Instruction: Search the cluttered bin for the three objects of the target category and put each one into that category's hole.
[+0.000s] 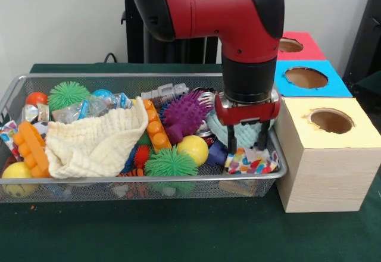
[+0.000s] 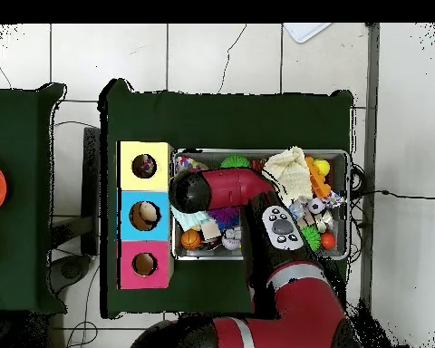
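Wire bin (image 1: 12, 92) set lengthwise on a green tabletop (image 1: 178, 232), packed nearly rim to rim. Hard against its right end in the front view, a row of three boxes with round holes on top: yellow box (image 1: 330, 149) nearest the camera, blue box (image 1: 309, 78) behind it, red box (image 1: 297, 44) farthest. Open cloth along the near and far edges; little spare room inside the bin. Arm down over the bin's right end, jaws (image 1: 249, 144) spread almost fully, dark fingertips (image 1: 231, 147) in front of a pale teal knobbly item (image 1: 247, 132). Just below the tips, a multicoloured speckled pouch (image 1: 253, 161) lying against the bin's near right corner. Left of the jaws, a purple spiky ball (image 1: 186, 114), a yellow ball (image 1: 192, 149) and a green fuzzy ball (image 1: 170, 163) close together. Cream cloth (image 1: 98, 143) draped over the middle, orange block strip (image 1: 33, 150) at the left end, another green fuzzy ball (image 1: 67, 95) toward the far left. Target category not evident from the views.
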